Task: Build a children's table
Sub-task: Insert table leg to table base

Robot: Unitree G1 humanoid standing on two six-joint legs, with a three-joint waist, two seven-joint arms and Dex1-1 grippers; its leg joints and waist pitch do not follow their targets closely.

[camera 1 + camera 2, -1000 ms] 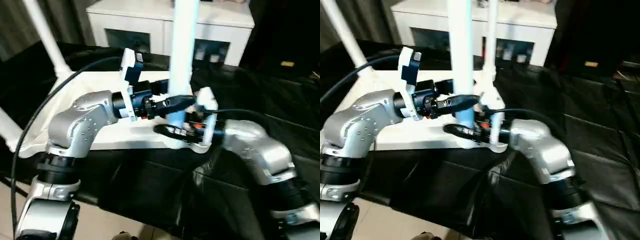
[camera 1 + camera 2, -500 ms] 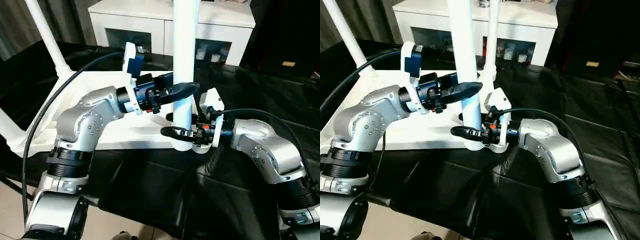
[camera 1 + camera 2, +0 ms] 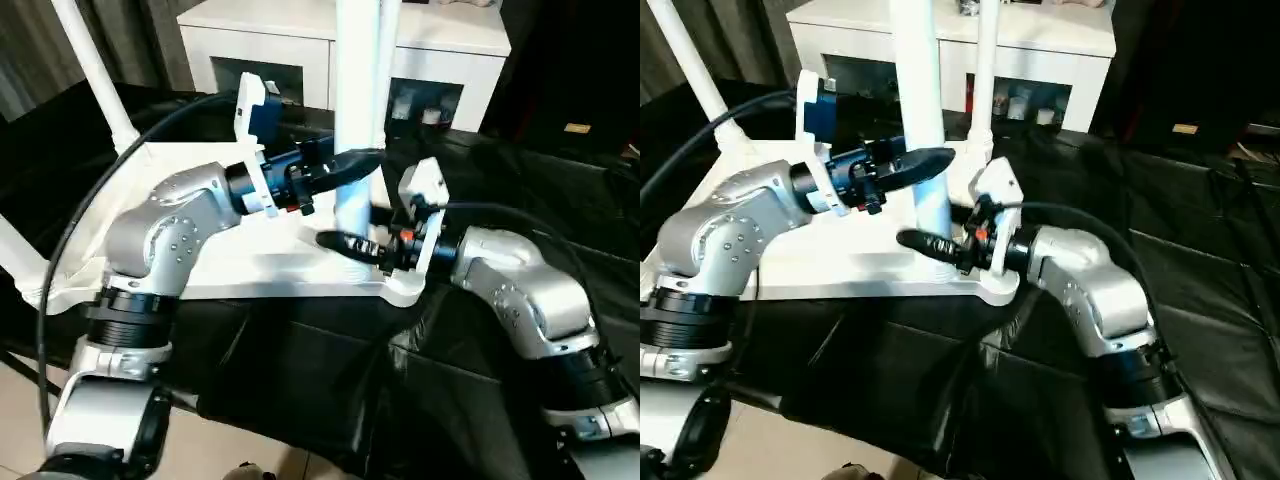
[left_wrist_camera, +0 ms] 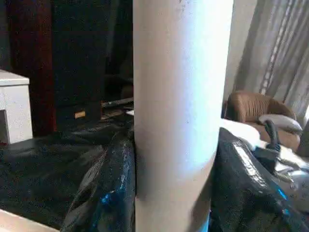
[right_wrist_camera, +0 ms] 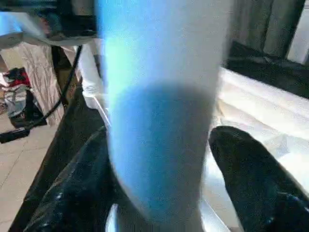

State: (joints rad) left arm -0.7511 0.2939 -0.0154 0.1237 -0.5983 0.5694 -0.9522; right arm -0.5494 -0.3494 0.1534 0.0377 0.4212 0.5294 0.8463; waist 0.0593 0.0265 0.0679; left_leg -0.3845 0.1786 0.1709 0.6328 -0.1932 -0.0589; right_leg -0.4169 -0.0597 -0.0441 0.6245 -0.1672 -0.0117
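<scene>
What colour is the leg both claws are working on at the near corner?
White, plain with no pattern. The leg shows best in the left eye view, standing upright from the tabletop.

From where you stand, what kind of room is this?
Probably a home living room: a white cabinet with glass-fronted compartments stands behind the work, curtains hang at one side, and a brown armchair with a cushion sits nearby.

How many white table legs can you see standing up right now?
3. One leg rises at the tabletop's near corner, between the two grippers. A second leg stands at the far corner behind it. A third leg slants at the left. A fourth may be hidden.
</scene>
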